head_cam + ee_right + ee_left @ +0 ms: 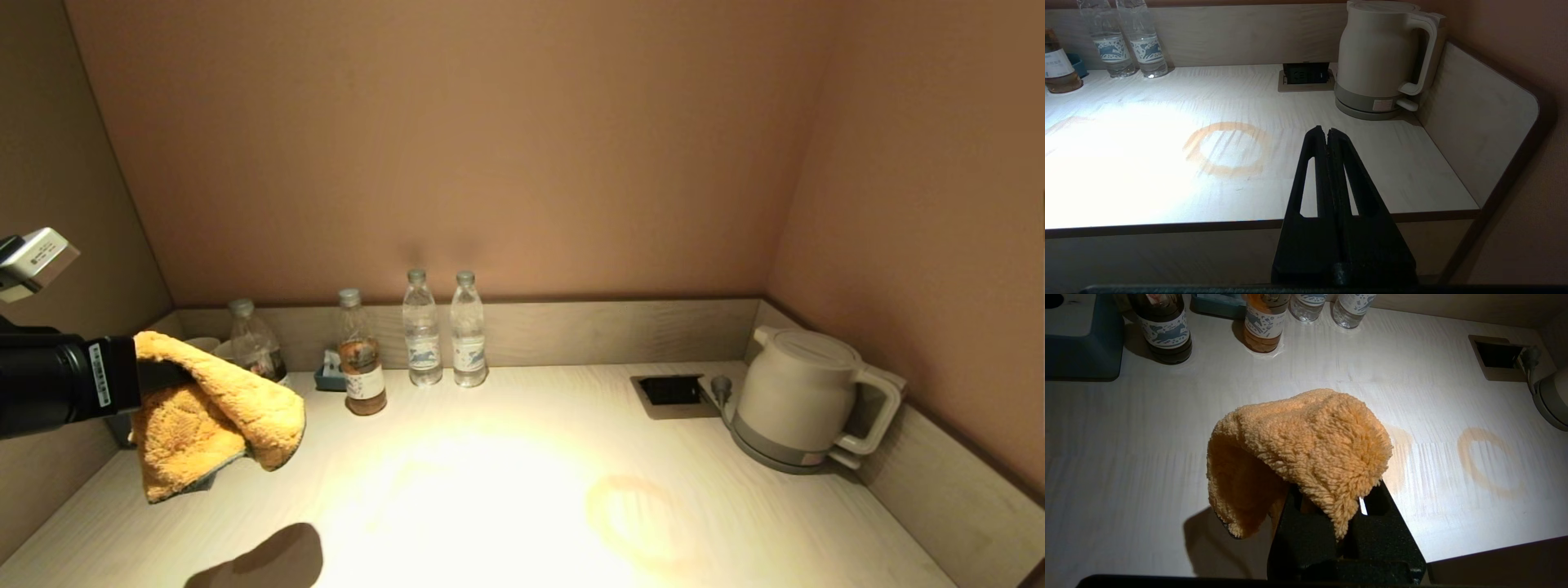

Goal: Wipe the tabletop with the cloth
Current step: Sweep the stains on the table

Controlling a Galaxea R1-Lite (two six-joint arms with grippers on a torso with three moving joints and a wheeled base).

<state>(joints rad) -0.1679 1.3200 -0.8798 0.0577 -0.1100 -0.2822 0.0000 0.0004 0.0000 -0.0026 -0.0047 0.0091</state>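
Note:
An orange fluffy cloth (216, 404) hangs from my left gripper (167, 377), which is shut on it and holds it above the left part of the pale wooden tabletop (522, 457). In the left wrist view the cloth (1298, 445) drapes over the black fingers (1298, 535) and hides their tips. A brown ring stain (633, 510) lies on the tabletop right of centre; it also shows in the left wrist view (1488, 463) and the right wrist view (1227, 149). My right gripper (1327, 131) is shut and empty, off the table's front edge, out of the head view.
Several bottles (445, 331) stand along the back wall, with a brown-liquid one (362, 355) in front. A white kettle (804, 400) sits at back right beside a recessed socket (671, 390). A blue box (1081, 339) stands at far left. Walls close three sides.

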